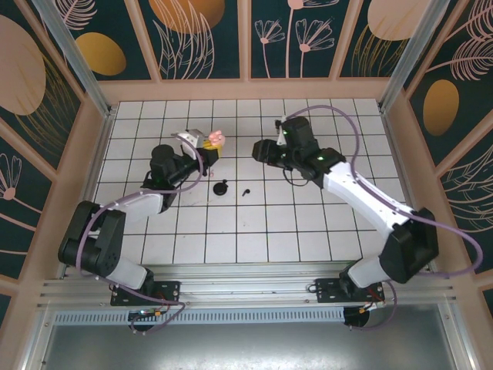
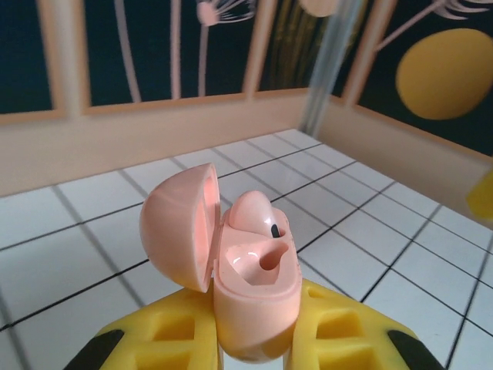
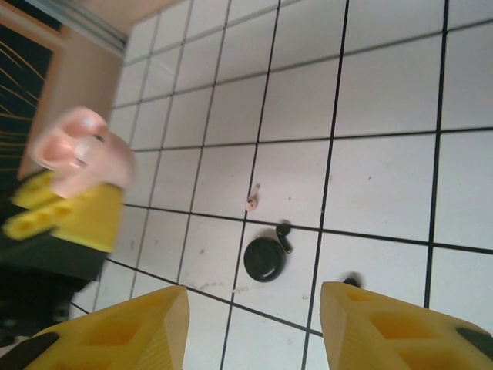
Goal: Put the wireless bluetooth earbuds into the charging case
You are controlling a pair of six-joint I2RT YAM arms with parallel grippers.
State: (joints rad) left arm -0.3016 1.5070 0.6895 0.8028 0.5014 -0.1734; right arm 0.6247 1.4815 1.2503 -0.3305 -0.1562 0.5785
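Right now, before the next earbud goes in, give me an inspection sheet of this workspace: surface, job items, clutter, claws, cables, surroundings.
Surface: white tiled table, black grid lines.
Job's things: pink charging case, lid open, held off the table; one pink earbud seated in one slot, the other slot empty.
Clutter: black round object with a black earbud beside it; small pink piece nearby, too small to name.
Grippers: left claw shut on the pink charging case; right claw open and empty, in the air above the table.
Cables: lilac cable looped along each arm.
Surroundings: wooden walls with dark floral panels; metal rail at the near edge.
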